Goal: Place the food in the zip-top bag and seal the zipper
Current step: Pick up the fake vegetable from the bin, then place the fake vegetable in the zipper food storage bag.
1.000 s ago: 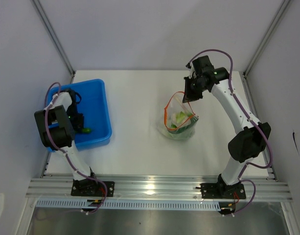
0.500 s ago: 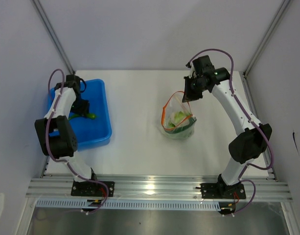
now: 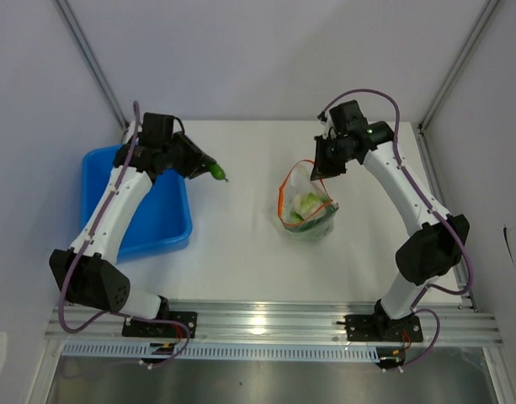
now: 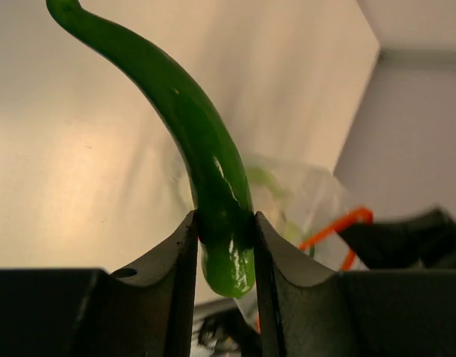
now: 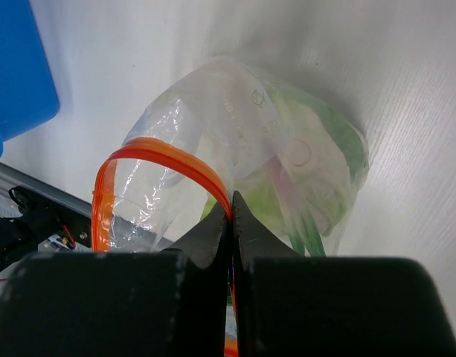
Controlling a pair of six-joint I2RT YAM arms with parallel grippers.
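L pincer (image 4: 224, 217) grips a slim green chilli (image 4: 190, 119) by its thick end, held in the air over the desk (image 3: 241, 252), btwn the blue bin (image 3: 161, 223) & the zip-top bag (image 3: 316, 223). R pincer (image 5: 231, 204) is clamped tight on the orange zipper (image 5: 131, 152), holding the bag's mouth up & open. Bag's base rests on the desk w/ pale & green food (image 3: 308, 202) inside.
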